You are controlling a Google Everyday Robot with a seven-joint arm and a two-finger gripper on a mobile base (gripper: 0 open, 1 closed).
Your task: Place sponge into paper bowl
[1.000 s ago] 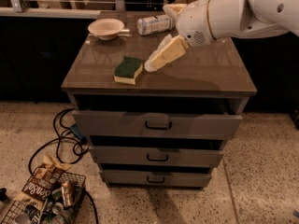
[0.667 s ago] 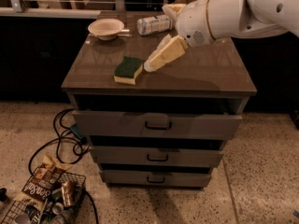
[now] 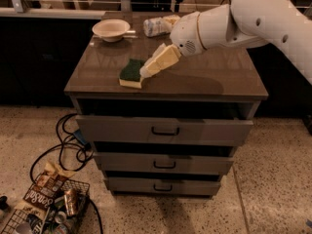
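Pincer point(image 3: 145, 72) nearer to sponge point(image 3: 128, 72)

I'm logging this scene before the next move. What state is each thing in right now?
paper bowl: upright, looks empty.
sponge: flat on the cabinet top, green side up, outside the paper bowl.
bottle: lying on its side.
gripper: well above the cabinet top, near the sponge's right edge.
drawers: shut or ajar, cannot tell.

Sponge point(image 3: 130, 73): on cabinet top point(image 3: 214, 74), front-left.
Paper bowl point(image 3: 111, 29): back-left corner, behind sponge, well apart.
Bottle point(image 3: 155, 27): lying just right of bowl.
Gripper point(image 3: 146, 72): above cabinet top, near sponge's right edge.
Wire basket point(image 3: 29, 213): on floor, front-left of cabinet.
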